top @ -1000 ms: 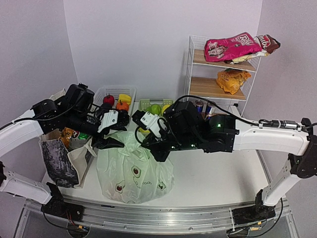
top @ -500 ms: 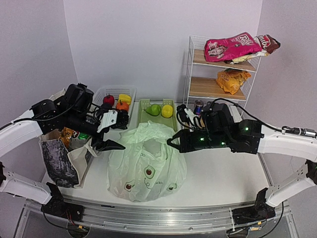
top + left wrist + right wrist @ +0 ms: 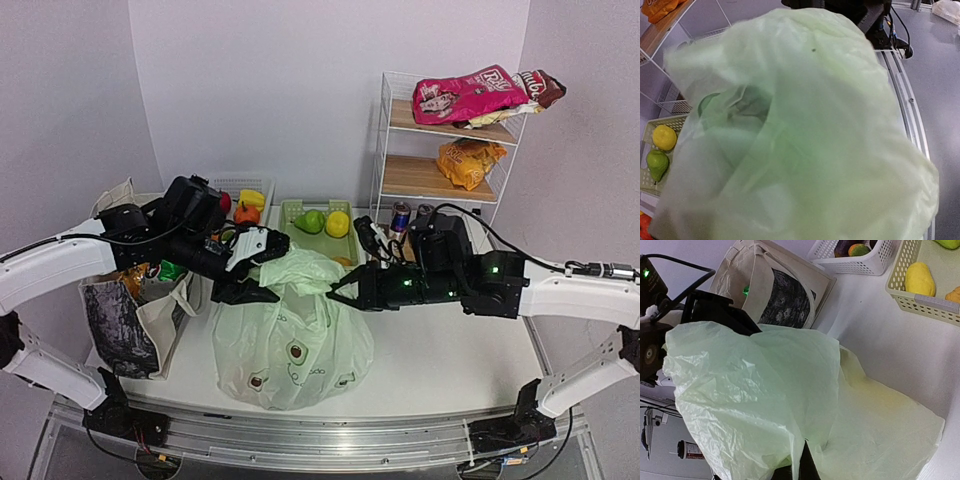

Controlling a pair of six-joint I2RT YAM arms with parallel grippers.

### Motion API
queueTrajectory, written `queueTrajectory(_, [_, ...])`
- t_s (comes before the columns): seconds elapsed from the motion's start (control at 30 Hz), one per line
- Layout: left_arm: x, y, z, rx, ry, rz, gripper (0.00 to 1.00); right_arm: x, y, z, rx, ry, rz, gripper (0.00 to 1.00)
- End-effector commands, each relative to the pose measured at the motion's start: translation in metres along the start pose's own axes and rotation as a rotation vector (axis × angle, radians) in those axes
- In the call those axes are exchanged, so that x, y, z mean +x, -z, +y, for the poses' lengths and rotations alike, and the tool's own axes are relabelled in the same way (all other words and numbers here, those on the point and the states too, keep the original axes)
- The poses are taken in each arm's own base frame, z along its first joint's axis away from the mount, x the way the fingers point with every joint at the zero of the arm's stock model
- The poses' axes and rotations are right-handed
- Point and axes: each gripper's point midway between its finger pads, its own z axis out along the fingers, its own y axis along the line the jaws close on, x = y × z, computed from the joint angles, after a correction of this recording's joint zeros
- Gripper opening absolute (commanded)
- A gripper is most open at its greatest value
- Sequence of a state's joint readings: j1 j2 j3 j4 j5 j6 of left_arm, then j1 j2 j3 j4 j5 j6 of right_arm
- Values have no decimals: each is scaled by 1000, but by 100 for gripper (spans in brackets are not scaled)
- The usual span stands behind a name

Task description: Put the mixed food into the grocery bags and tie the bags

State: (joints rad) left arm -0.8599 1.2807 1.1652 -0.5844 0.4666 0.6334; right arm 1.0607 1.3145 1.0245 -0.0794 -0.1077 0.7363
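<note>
The pale-green plastic bag [image 3: 290, 340] printed with avocados stands bulging at the table's middle. My left gripper [image 3: 250, 291] presses into its upper left edge and is closing, still about half open. That film covers most of the left wrist view [image 3: 805, 140] and hides the fingers. My right gripper [image 3: 338, 295] is shut on the bag's upper right flap, and its dark tips [image 3: 807, 462] pinch the film [image 3: 765, 390]. The beige canvas tote [image 3: 120, 310] stands at the left with snack packets [image 3: 160, 270] in its mouth. A red apple [image 3: 222, 201] and yellow banana [image 3: 251, 198] lie in the white basket.
A white basket [image 3: 205, 190] and a green basket [image 3: 290, 210] with a pear [image 3: 311, 221] and lemon [image 3: 338, 223] sit behind the bag. Drink cans [image 3: 401, 215] stand by a wire shelf [image 3: 385, 130] holding a pink packet [image 3: 470, 95] and an orange packet [image 3: 468, 162].
</note>
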Motion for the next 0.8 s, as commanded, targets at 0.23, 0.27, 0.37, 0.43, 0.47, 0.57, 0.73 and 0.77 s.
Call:
queueTrajectory(0.23, [-57, 81, 79, -242, 155, -219, 0, -19, 108, -103, 360, -285, -455, 0])
queueTrajectory(0.27, [-58, 85, 81, -248, 166, -229, 0, -12, 116, -112, 384, -305, -460, 0])
queueTrajectory(0.37, [-58, 84, 77, -221, 176, -251, 0, 2, 118, -118, 392, -332, -423, 0])
queueTrajectory(0.43, [-56, 78, 69, -172, 190, -266, 0, 7, 105, -114, 381, -320, -356, 0])
queueTrajectory(0.47, [-56, 76, 64, -144, 192, -277, 0, 7, 97, -108, 372, -298, -316, 0])
queueTrajectory(0.57, [-56, 71, 59, -103, 206, -304, 0, 10, 75, -81, 308, -176, -161, 0])
queueTrajectory(0.73, [-56, 64, 59, -80, 234, -326, 0, 14, 97, -72, 440, 60, 40, 33])
queueTrajectory(0.77, [-56, 63, 59, -70, 239, -330, 0, 12, 104, -66, 441, 110, 63, 44])
